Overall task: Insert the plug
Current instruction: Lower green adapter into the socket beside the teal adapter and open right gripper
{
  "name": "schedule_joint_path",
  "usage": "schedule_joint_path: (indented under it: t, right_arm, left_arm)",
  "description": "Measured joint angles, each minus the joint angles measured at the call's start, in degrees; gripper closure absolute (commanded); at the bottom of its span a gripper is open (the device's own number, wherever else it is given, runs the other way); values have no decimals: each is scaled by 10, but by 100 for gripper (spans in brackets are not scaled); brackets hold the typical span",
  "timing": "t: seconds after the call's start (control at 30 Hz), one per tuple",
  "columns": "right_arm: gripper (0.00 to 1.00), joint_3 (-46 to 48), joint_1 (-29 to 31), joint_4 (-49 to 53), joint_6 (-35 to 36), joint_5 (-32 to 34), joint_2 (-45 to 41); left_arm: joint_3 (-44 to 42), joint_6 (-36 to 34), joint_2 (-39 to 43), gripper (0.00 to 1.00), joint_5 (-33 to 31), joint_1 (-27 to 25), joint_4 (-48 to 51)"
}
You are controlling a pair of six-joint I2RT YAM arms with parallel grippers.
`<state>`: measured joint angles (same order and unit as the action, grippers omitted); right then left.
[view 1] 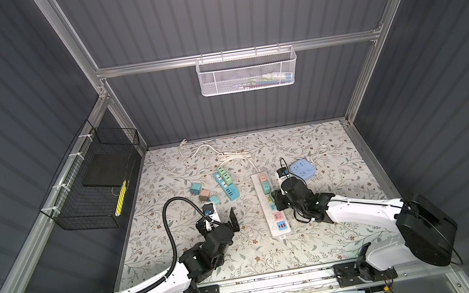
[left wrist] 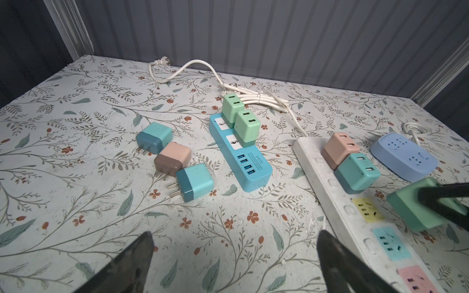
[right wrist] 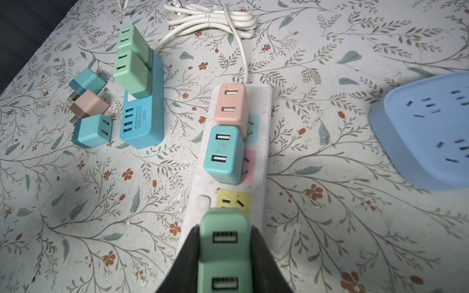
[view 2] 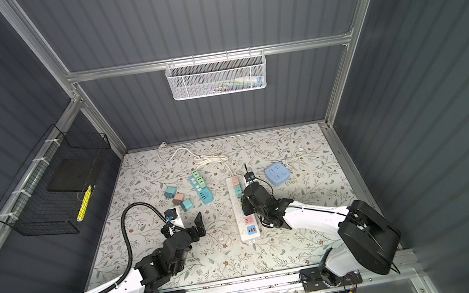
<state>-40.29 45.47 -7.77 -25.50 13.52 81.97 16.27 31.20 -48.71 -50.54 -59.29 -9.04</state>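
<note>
On your floral surface (view 1: 168, 169) lay the white power strip (view 1: 268, 211). Your left claw (left wrist: 234, 236) hung spread apart, empty, while your right claw (right wrist: 224, 232) was clamped on the green USB plug (right wrist: 223, 266) just by the strip's yellow socket (right wrist: 233, 200).

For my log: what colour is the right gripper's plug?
Green; the boxy plastic USB plug shows best in the right wrist view.

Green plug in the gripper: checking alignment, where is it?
In the right wrist view the green plug is clamped in the right gripper at the yellow socket of the white power strip, next to the inserted teal plug.
</note>
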Motion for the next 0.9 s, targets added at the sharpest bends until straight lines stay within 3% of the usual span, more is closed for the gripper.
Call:
schedule_joint_path:
  t: [0.47, 0.9]
  right_arm:
    - [82, -12, 5, -30, -5, 16, 48]
    - [82, -1, 18, -83, -26, 76, 67]
  left_arm:
    - [0, -1, 10, 0, 7, 0, 0]
    - [0, -12, 15, 0, 7, 0, -2]
